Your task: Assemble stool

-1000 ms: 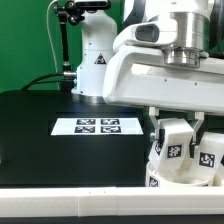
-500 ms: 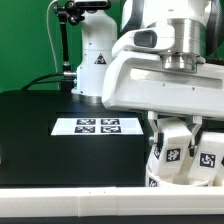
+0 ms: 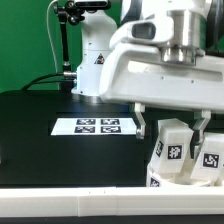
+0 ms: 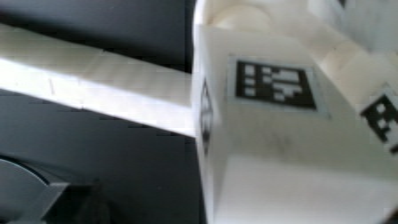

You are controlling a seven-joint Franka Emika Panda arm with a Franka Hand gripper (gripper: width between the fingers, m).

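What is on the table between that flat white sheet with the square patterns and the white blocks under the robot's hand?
Only bare black table shows between the marker board and the stool legs in the exterior view; one grey finger hangs above that gap.

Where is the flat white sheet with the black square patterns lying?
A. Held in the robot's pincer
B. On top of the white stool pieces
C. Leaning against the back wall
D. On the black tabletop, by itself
D: in the exterior view the sheet lies flat on the black table, apart from the tagged stool pieces.
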